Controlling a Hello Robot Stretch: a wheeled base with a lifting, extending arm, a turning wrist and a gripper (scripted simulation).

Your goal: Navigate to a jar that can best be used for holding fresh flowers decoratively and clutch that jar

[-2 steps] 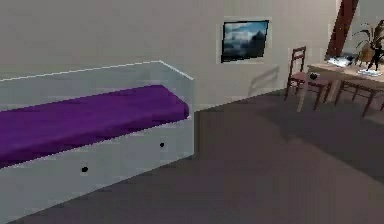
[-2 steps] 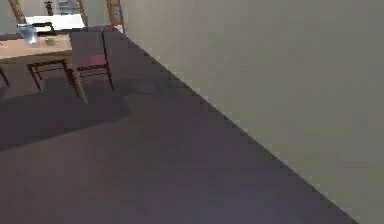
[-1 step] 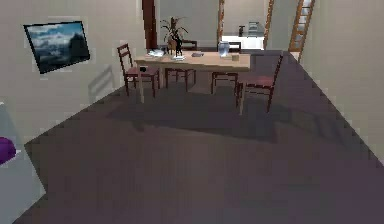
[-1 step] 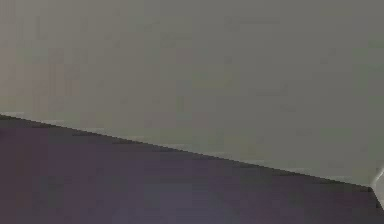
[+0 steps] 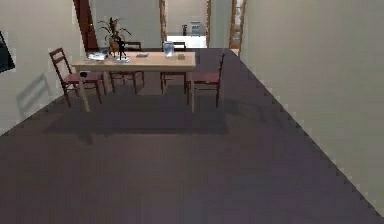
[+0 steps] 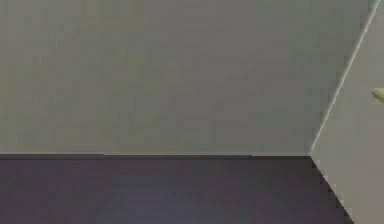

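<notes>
Four chairs (image 5: 208, 78) stand round a wooden table (image 5: 140, 62) far across the dark floor (image 5: 190, 160). On it sit a leafy plant (image 5: 114, 32) toward the left and a small pale-blue vessel (image 5: 170, 47), maybe the jar, right of middle. Off to the side, a bare wall (image 6: 160, 80) meets the floor. I cannot tell the gripper's state, nor where it is relative to that vessel.

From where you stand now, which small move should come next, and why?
Probably drive forward, bearing slightly toward the forward view's left. The dining table stands far ahead across bare floor, and a leafy plant in a dark container stands near its left end; that container may be the jar.
</notes>
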